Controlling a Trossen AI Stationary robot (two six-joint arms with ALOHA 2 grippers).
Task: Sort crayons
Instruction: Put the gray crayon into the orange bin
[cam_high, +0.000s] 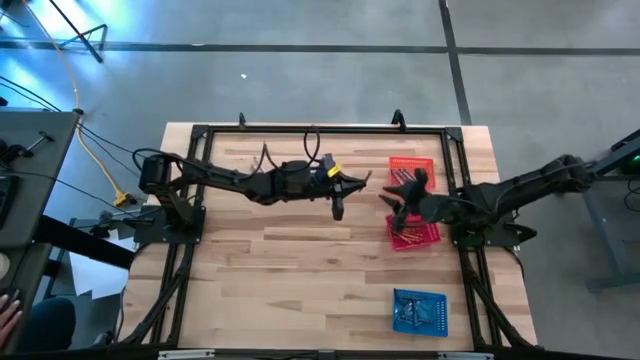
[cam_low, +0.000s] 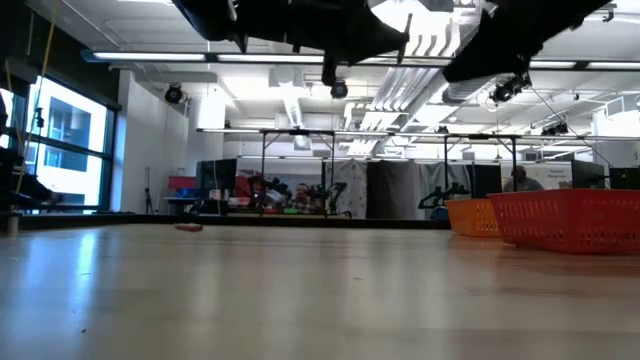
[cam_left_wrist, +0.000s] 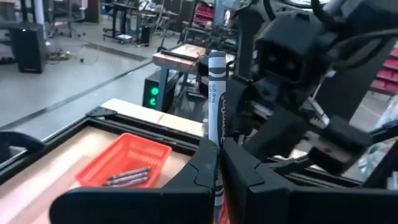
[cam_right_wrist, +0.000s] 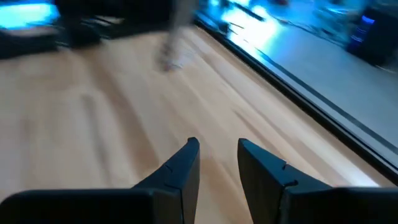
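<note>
A workshop hall, a pale wooden table (cam_high: 300, 250), and we hold one grey crayon aloft between two arms.

We go from the table down: three perforated baskets sit toward the right side, an orange basket (cam_high: 408, 168) at the far edge, a red basket (cam_high: 415, 232) just in front of it, a blue basket (cam_high: 420, 310) nearer the front; the left gripper (cam_left_wrist: 219, 163) hangs over mid-table, clenched on a grey crayon (cam_left_wrist: 216, 84) that stands upright above its fingers; the right gripper (cam_right_wrist: 217, 158) hovers by the baskets, jaws apart and empty; more crayons (cam_left_wrist: 127, 176) lie in the orange basket; we judge the risk is a slip, since the crayon is pinched low and could tip or drop outside a basket, or the close arms could knock together.
</note>
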